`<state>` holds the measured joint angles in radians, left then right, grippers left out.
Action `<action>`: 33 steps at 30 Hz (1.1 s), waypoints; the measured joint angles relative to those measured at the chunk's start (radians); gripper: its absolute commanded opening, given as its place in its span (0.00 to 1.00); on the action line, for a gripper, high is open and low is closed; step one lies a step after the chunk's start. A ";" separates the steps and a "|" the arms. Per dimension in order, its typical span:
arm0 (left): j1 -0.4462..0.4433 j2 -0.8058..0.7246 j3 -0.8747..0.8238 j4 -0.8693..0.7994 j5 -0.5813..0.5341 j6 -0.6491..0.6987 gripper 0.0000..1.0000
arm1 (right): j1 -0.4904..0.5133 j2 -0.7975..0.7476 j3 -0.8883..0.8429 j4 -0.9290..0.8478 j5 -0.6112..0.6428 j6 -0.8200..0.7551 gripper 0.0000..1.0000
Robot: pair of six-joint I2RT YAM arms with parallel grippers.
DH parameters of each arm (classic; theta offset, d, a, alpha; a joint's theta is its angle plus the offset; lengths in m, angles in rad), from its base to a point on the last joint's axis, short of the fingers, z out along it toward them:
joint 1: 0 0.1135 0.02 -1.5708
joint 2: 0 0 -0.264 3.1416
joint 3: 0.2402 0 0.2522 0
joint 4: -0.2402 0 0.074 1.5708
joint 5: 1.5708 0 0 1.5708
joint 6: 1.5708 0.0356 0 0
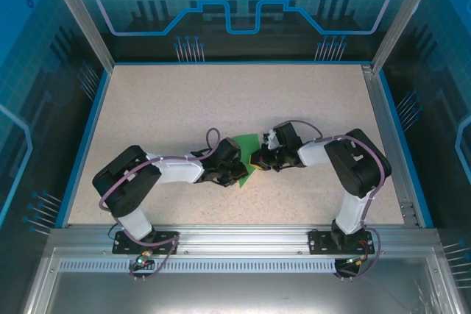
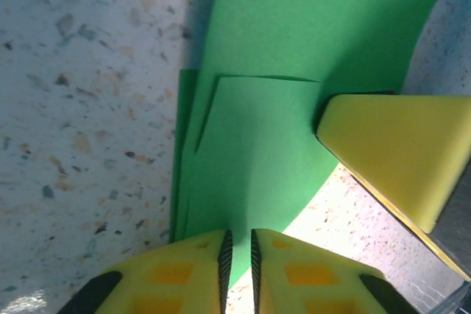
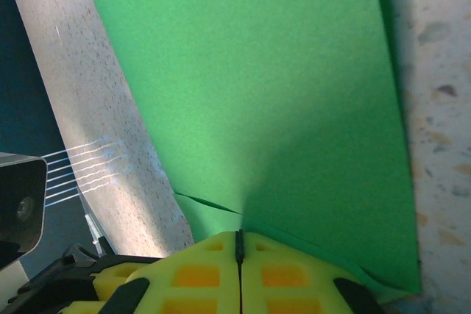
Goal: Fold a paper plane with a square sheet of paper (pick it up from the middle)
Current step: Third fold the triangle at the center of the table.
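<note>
Nearest the lens, right wrist view: right claw (image 3: 239,255) clenched, yellow pads meeting on a hairline seam, with the square sheet of paper (image 3: 250,93) pinched there and fanning away from it.

Left wrist view: left claw (image 2: 238,255) drawn to a narrow slit. The green edge ran down into that slit, so judged a light grip on the same sheet. A folded flap lay over the main layer. One yellow finger (image 2: 390,156) of the other claw sat on the sheet's right edge.

Top view: sheet at mid-desk (image 1: 184,101), between the two claws and touching both. Its long axis ran roughly near to far, leaning slightly right at the far end. It lay right of the left claw and left of the right claw, neither arm nearer.

Count: one sheet, two claws, two arms.
</note>
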<state>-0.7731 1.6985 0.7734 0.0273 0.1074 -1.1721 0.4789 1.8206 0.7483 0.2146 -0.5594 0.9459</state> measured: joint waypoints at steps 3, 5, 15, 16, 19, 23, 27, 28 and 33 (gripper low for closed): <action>0.000 0.005 0.000 -0.004 -0.006 0.001 0.15 | 0.000 -0.010 0.009 -0.035 0.012 -0.003 0.07; 0.000 0.005 -0.006 0.003 -0.007 0.001 0.15 | 0.000 -0.031 0.009 -0.060 0.027 -0.006 0.08; 0.000 -0.018 -0.055 0.061 -0.021 0.005 0.15 | 0.014 -0.140 0.009 -0.101 0.056 -0.056 0.05; 0.000 -0.018 -0.055 0.061 -0.021 0.005 0.15 | 0.021 -0.135 0.007 -0.097 0.058 -0.056 0.05; 0.000 -0.018 -0.054 0.060 -0.022 0.006 0.15 | 0.038 -0.106 -0.010 -0.065 0.059 -0.052 0.04; 0.000 -0.018 -0.047 0.045 -0.024 0.024 0.15 | 0.038 -0.048 -0.024 -0.050 0.069 -0.051 0.04; 0.000 -0.018 -0.042 0.031 -0.028 0.031 0.15 | 0.027 -0.042 -0.037 -0.016 0.058 -0.052 0.04; 0.000 -0.018 -0.042 0.031 -0.028 0.031 0.15 | 0.023 -0.041 -0.041 -0.006 0.051 -0.053 0.04; 0.000 -0.018 -0.042 0.031 -0.028 0.031 0.14 | -0.047 -0.040 -0.067 0.041 0.018 -0.056 0.04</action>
<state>-0.7734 1.6810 0.7311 0.0582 0.0792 -1.1412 0.4320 1.7805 0.6811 0.2558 -0.5411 0.8902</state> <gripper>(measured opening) 0.146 0.043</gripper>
